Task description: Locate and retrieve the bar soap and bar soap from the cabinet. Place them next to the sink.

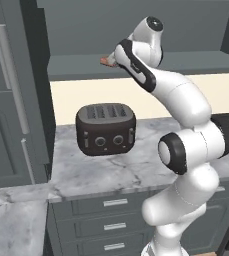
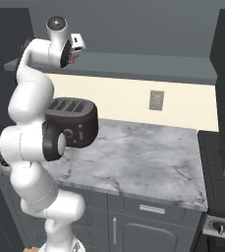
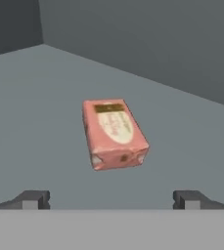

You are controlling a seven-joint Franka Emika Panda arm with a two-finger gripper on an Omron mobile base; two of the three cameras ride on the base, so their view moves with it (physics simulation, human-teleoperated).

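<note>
On cabinet shelf | pink bar soap (label unreadable) | fingers spread, empty

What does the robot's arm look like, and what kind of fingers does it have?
The arm is made of fat, rounded glossy white segments joined by dark, nearly black bands and round dark caps, like a chunky white snake. At the end is a gripper with two small, blocky dark grey fingertips. No loose cables or writing show on it.

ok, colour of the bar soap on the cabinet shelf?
Reddish-pink bar soap with a pale tan label face; clearest in the hand view.
</note>
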